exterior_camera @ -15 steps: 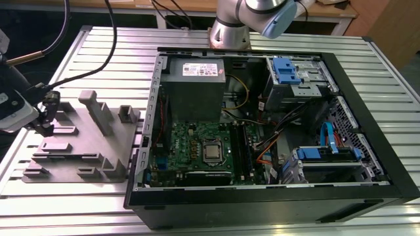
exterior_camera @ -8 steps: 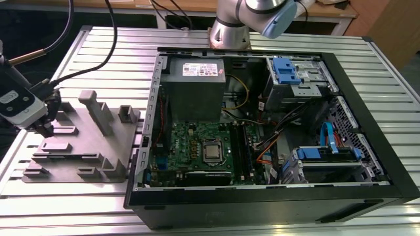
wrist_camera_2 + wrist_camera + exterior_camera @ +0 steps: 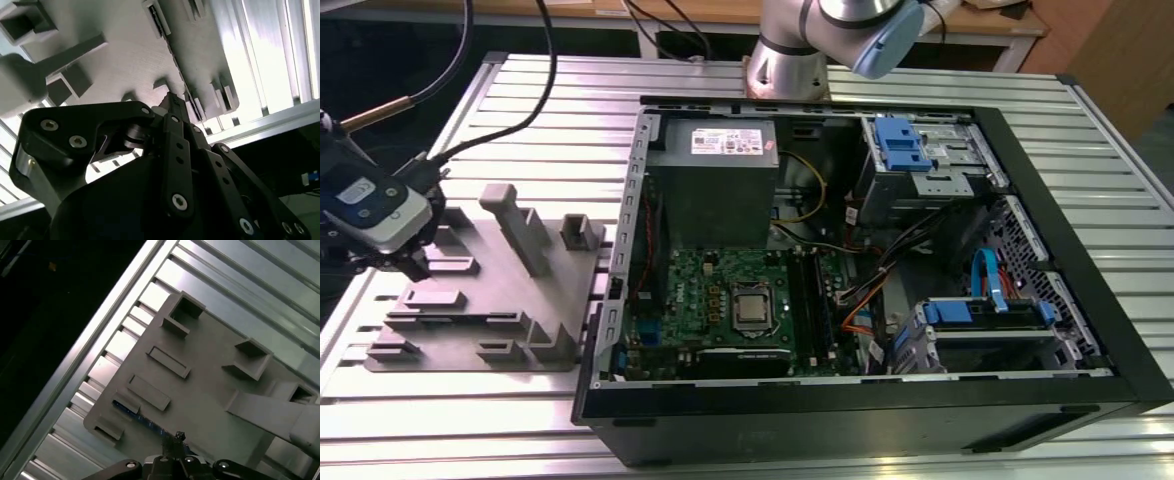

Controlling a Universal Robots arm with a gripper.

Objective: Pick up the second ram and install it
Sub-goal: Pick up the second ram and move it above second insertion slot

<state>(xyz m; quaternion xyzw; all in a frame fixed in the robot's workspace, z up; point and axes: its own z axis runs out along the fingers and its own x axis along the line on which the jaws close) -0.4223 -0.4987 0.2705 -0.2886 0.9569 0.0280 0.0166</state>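
Pick step, I'd say: hand (image 3: 411, 268) over grey holder (image 3: 467, 335) nr counter (image 3: 520, 90) edge, exterior view's left. Can't tell if open/closed. Second ram (image 3: 140, 417) in holder, right below hand. Grab needs lining up w/ thin edge.

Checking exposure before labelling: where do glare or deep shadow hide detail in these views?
Second wrist view: glare washes out the slatted table, and the gripper reads as a dark silhouette. First wrist view: the grey fixture is evenly lit, black shadow beyond the table's edge. Exterior view: even light.
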